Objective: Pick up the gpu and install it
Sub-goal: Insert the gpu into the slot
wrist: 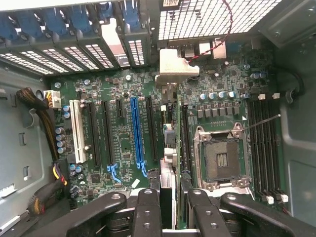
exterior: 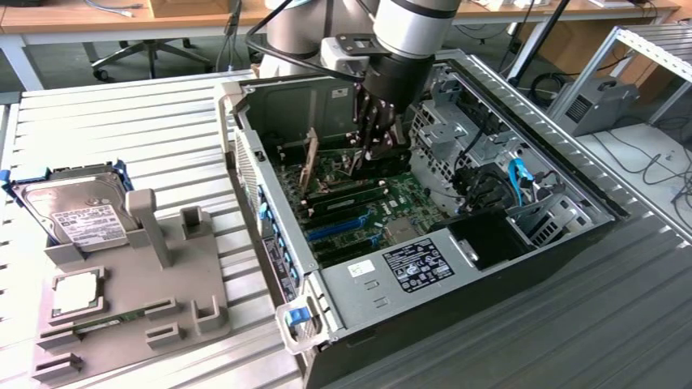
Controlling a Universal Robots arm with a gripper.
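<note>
- At the exterior view's left, a grey holder tray (exterior: pixel 141 316) lies on the slatted metal bench (exterior: pixel 119 121).
- A silver hard drive (exterior: pixel 76 212) with a white label leans in the tray's far corner, a square silver chip (exterior: pixel 76 293) sits in a pocket nearer the camera, and a narrow green memory stick (exterior: pixel 103 320) lies just beside that chip.
- To the right of the tray stands an open computer case (exterior: pixel 433 243), its side panel off, with the green motherboard (exterior: pixel 368 203) exposed inside.
- The robot arm (exterior: pixel 416 24) reaches down into the case from above, and the black pincer (exterior: pixel 373 150) hangs low over the board.
- The pincer is clenched on the gpu (exterior: pixel 310 166), which stands on edge inside the case, its board upright and tilted slightly, right above the expansion slots.
- In the wrist view, the pincer (wrist: pixel 168 197) has its fingers (wrist: pixel 148 207) pressed to either side of the card, seen edge-on as a thin strip running away from the camera.
- The card's silver end bracket (wrist: pixel 177 66) sits at the rear wall of the case, near the blue slot latches (wrist: pixel 133 15).
- A long blue slot (wrist: pixel 137 133) lies just beside the card, and the open processor socket (wrist: pixel 221 160) lies on its other side.
- Whether the card's edge is seated in a slot cannot be told.
</note>
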